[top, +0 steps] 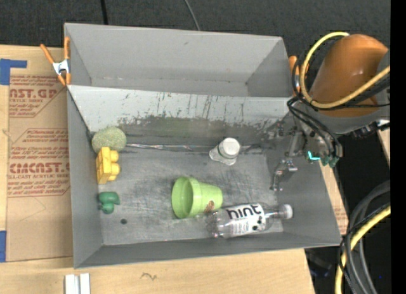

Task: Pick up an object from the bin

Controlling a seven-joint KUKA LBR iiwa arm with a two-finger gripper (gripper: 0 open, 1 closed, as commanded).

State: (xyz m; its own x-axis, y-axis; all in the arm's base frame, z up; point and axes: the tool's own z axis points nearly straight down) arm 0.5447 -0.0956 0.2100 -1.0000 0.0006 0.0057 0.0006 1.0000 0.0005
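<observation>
My gripper (pixel 282 173) hangs low over the bin's right side, above bare floor near the right wall. A small clear bottle with a white cap (pixel 226 150) stands to its left, apart from it. Below and left of the gripper, a clear plastic bottle labelled "hint" (pixel 244 220) lies on its side along the front wall, cap end toward the right. A light green cup (pixel 193 197) lies tipped over beside that bottle, its mouth facing left. Nothing shows in the gripper.
By the left wall lie a pale green rounded lump (pixel 109 139), a yellow toy block (pixel 106 164) and a small dark green piece (pixel 108 201). The arm with its orange cover and cables comes in over the right rim.
</observation>
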